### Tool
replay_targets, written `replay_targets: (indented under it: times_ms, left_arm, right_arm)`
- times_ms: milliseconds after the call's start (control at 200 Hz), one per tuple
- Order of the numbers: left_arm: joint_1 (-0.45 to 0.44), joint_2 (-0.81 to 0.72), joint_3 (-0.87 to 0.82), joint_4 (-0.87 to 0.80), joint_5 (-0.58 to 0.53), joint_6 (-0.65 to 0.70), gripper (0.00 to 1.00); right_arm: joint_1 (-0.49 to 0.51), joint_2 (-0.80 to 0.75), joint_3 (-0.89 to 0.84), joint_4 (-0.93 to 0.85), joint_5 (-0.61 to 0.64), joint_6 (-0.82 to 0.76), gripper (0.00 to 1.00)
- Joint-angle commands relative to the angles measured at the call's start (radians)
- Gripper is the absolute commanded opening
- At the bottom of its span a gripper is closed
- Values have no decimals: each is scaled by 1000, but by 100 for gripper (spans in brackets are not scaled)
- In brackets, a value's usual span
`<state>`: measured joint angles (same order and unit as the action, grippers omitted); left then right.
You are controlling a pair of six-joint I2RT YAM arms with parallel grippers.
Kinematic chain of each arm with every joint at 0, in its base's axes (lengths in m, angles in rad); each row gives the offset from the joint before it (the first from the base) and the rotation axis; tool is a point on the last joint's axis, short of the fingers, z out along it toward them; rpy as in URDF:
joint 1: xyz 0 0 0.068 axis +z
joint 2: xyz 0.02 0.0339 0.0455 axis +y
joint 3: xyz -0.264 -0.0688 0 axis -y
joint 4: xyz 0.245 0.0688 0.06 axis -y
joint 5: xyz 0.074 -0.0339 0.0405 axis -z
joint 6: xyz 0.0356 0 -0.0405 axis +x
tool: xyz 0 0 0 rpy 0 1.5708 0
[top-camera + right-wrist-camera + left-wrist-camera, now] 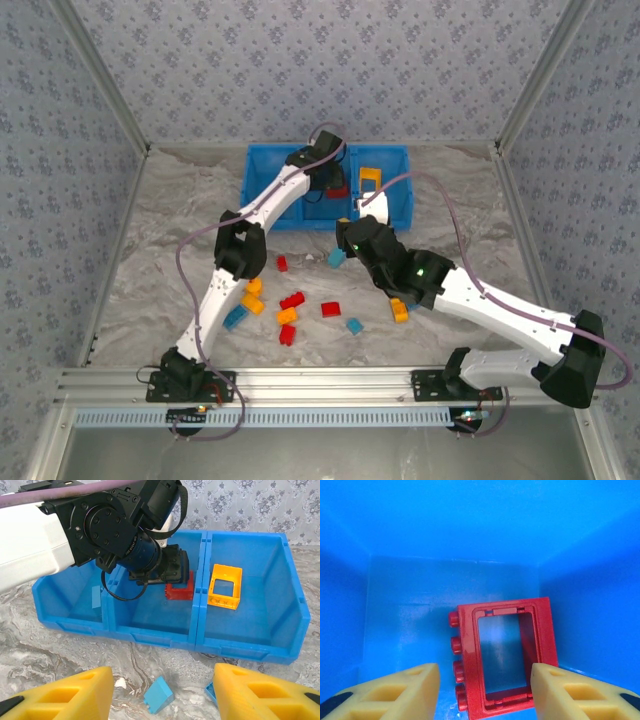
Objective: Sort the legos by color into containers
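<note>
The red frame point(502, 652) lies in the middle compartment of the blue bin point(150, 635), open face toward the wrist camera, long axis running away from the left pincer point(485, 679), stud row on its left bar. I judge it light, rigid, smooth and not fragile; the sure hold is across the two long bars. The left pincer hangs over it, fingers apart, gripping nothing. An orange frame point(225, 586) sits in the right compartment. The right pincer point(162, 680), also spread and empty, hovers over a light blue brick point(159, 694) on the tabletop point(60, 650), where other legos point(292, 315) lie scattered.
</note>
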<state>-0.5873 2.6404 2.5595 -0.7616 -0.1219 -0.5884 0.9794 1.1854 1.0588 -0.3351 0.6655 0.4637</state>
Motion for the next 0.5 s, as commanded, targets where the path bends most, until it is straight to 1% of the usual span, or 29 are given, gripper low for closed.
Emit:
replay_targets:
  times_ms: [0, 145, 265, 385, 495]
  left_arm:
    - [-4, -114, 30, -38, 12, -2, 54]
    - [-20, -245, -11, -53, -7, -17, 58]
    - [-39, -388, -108, -41, -27, -31, 61]
    - [-60, -570, -276, -16, -23, -15, 62]
    - [-94, -779, -525, 60, 32, 55, 66]
  right_arm:
    - [4, -26, 1, -38, -1, 9, 58]
    - [4, -71, -10, -84, 13, 6, 57]
    - [1, -123, -17, -145, 24, 17, 57]
    - [-5, -169, -8, -249, 39, 62, 57]
    - [-9, -199, 3, -366, 36, 139, 58]
